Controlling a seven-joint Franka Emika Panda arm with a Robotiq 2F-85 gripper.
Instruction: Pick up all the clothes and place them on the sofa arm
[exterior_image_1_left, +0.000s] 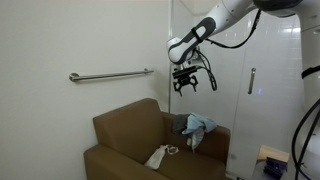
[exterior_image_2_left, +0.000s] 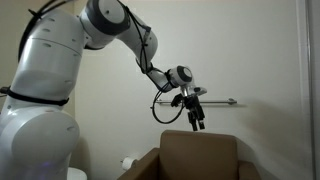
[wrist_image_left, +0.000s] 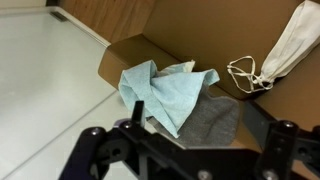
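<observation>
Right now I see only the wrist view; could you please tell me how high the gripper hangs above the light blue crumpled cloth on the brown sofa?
Observer: The gripper hangs well clear of the light blue crumpled cloth, higher than the backrest of the brown sofa.
Operator: Thank you. Is anything mounted on the wall nearby?
Observer: A metal grab rail runs along the wall above the backrest, at about the gripper's height and apart from it.
</observation>
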